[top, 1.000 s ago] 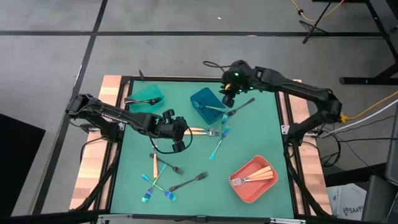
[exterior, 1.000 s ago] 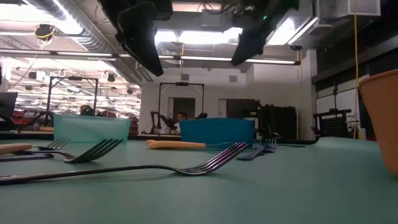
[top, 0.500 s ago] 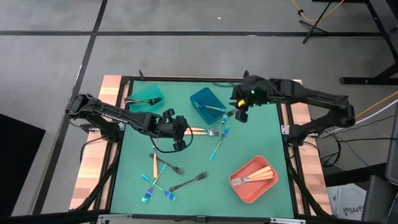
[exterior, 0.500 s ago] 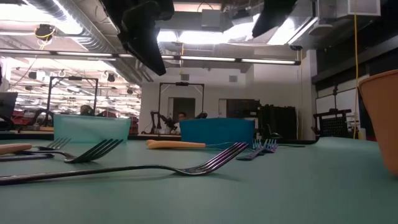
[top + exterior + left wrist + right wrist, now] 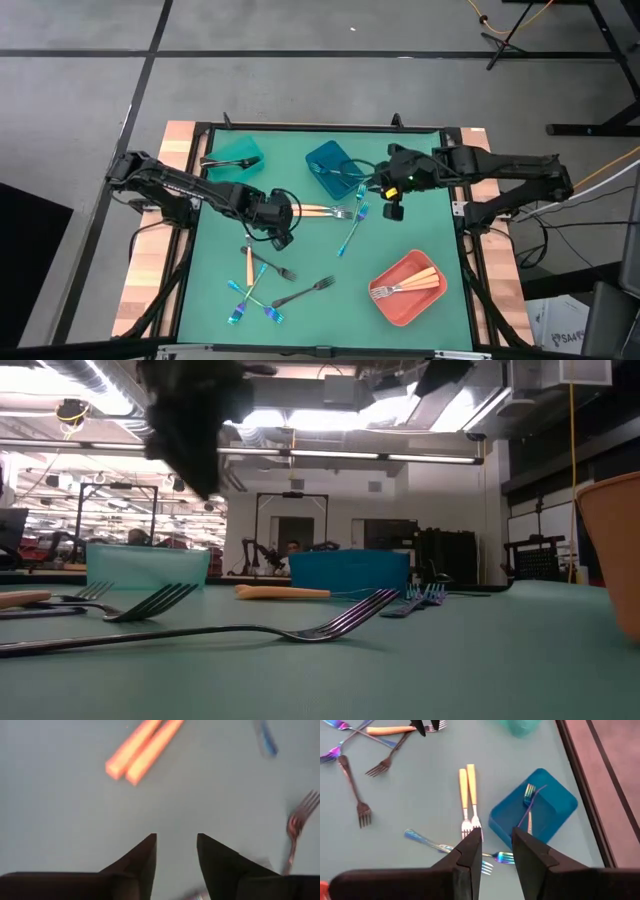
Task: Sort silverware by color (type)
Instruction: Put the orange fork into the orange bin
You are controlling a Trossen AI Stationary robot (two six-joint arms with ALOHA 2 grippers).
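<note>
Two slim gold-handled forks (image 5: 322,211) lie side by side mid-bench, just beside the left gripper (image 5: 281,238) — empty, fingers parted. Thin, stiff, likely slick — best pinched across the handles. Right gripper (image 5: 393,211), empty and part-open, hovers near the blue bin (image 5: 322,158).

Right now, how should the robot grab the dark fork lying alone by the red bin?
Take the dark fork at mid-handle, straight down from above, fingers across its thin width. It lies flat on the green mat, and there it is clear of the iridescent forks by its end.
</note>
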